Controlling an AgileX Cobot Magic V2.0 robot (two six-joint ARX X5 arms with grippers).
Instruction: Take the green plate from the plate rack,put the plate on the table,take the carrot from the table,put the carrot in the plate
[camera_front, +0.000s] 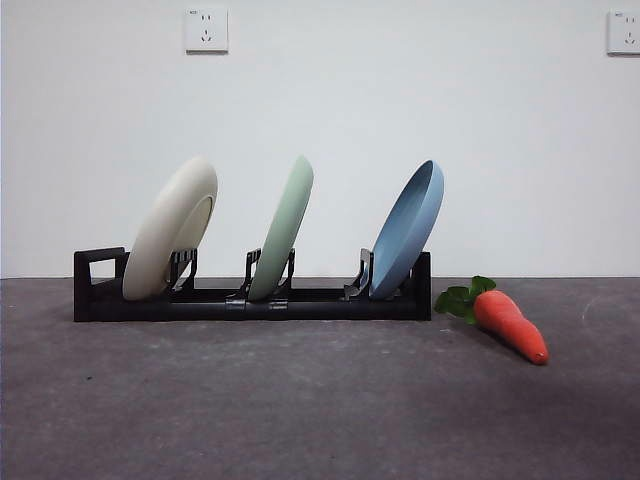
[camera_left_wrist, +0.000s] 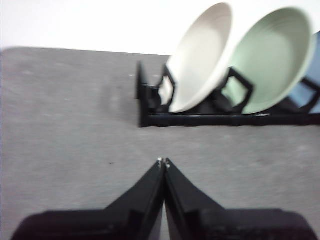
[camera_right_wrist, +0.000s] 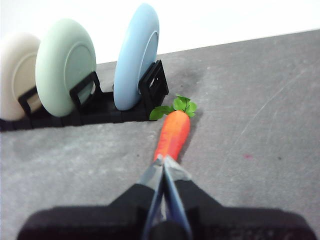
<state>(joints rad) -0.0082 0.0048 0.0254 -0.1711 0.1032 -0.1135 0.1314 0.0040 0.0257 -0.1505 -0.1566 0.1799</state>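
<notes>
1. The left hand (camera_left_wrist: 163, 162) has its two black jaws pressed together, tip against tip, and it holds nothing. It hangs above bare table (camera_left_wrist: 65, 125).
2. Ahead of the left hand, well apart from it, stands the plate rack (camera_left_wrist: 200, 119), long, low and black, with its handle end the nearest part.
3. In the rack, seen from this hand, the cream-white plate (camera_left_wrist: 200, 55) comes first and the green plate (camera_left_wrist: 272, 55) stands just behind it. Both lean on their edges between the upright posts.
4. The right hand (camera_right_wrist: 164, 161) is also closed tight, the jaws meeting at a thin point, and it grips nothing.
5. Directly in front of the right hand's tips lies the carrot (camera_right_wrist: 172, 135), flat on the table. Its narrow orange end points toward the hand and its green leaves point away, toward the rack. The tips do not touch the carrot but are well above its height.
6. Beyond the carrot's leaves is the end of the rack that carries the blue plate (camera_right_wrist: 135, 55).
7. In the front view no hand is seen. The green plate stands in the middle slot, tilted, between the cream-white plate and the blue plate, and the carrot lies beside the rack's end.
</notes>
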